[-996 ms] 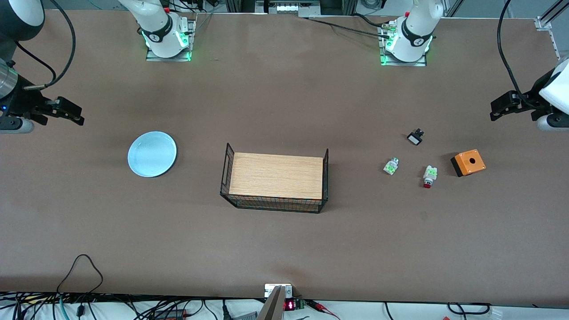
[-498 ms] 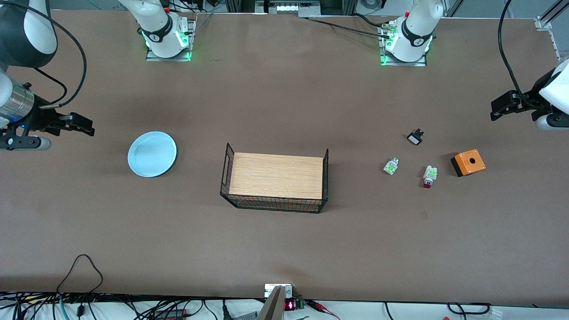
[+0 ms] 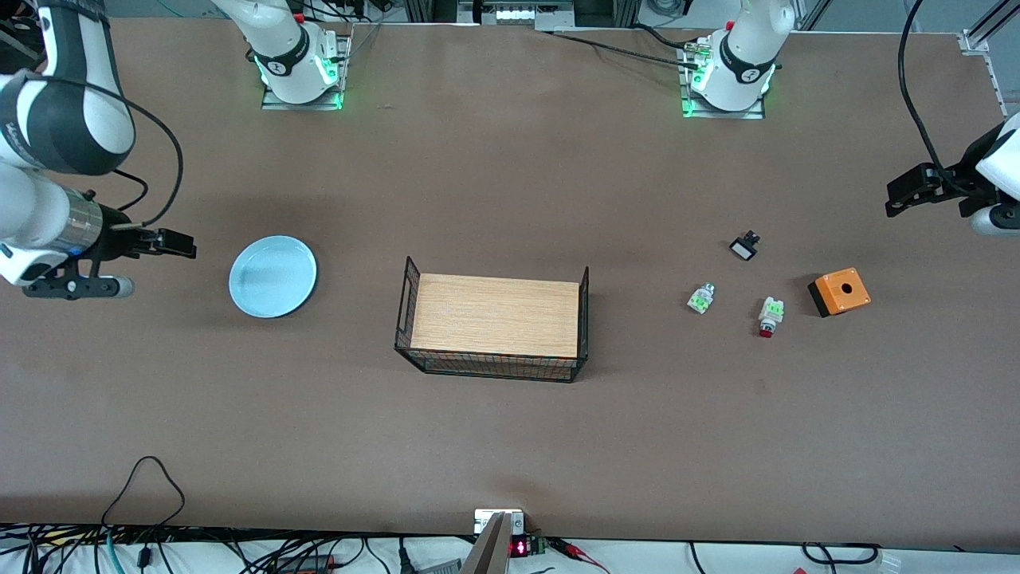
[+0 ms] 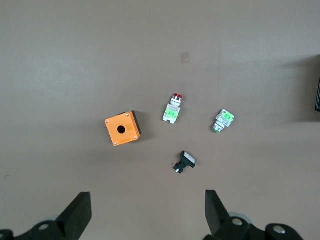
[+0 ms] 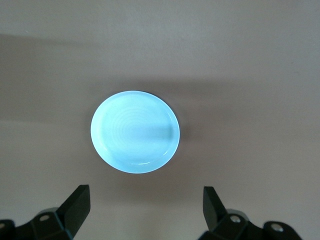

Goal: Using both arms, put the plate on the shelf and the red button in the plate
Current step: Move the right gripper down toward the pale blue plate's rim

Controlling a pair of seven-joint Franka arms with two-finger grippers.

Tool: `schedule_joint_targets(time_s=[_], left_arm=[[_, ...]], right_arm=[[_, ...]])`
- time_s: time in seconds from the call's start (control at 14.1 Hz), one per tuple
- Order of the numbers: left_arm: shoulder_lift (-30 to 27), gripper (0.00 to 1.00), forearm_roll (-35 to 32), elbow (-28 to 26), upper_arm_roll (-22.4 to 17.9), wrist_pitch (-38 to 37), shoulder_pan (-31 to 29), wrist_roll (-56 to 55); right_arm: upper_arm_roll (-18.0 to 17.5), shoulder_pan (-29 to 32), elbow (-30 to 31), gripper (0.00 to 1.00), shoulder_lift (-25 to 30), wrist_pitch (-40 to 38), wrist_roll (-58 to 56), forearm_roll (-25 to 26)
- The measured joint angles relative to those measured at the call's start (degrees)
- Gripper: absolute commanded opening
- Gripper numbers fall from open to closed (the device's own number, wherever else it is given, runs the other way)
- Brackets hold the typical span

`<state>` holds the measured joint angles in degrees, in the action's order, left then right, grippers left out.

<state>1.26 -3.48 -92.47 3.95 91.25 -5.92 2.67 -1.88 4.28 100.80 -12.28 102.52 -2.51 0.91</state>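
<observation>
The pale blue plate (image 3: 272, 277) lies flat on the brown table toward the right arm's end and shows whole in the right wrist view (image 5: 135, 131). My right gripper (image 3: 179, 243) (image 5: 145, 196) hangs open and empty over bare table just beside the plate. The red button (image 3: 770, 314) (image 4: 173, 109), white with a green patch and a red tip, lies on its side toward the left arm's end. My left gripper (image 3: 896, 199) (image 4: 146, 200) stands open and empty over bare table near that end's edge, apart from the button.
A black wire basket with a wooden board (image 3: 494, 319) stands mid-table. Near the button lie an orange box with a hole (image 3: 839, 292) (image 4: 122, 128), a white-green part without a red tip (image 3: 700, 299) (image 4: 223, 120) and a small black part (image 3: 744, 245) (image 4: 184, 162).
The right arm has swung in toward the plate, and its gripper now hangs close beside it. The left gripper has shifted slightly toward the table's edge. Nothing on the table moved.
</observation>
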Motion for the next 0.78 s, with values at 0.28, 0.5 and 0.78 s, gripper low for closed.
schedule_joint_targets(time_s=[0.28,0.5,0.78], left_arm=[[0.0,1.00,0.0,0.0,0.0,0.0,0.0,0.0],[0.0,1.00,0.0,0.0,0.1,0.0,0.0,0.0],[0.0,1.00,0.0,0.0,0.3,0.0,0.0,0.0]], right_arm=[[0.1,0.0,0.0,1.00,-1.9,0.4,0.0,0.0],[0.1,0.0,1.0,1.00,-3.7,2.0,0.0,0.0],[0.2,0.1,7.2,1.00,-4.3,10.5,0.0,0.0]])
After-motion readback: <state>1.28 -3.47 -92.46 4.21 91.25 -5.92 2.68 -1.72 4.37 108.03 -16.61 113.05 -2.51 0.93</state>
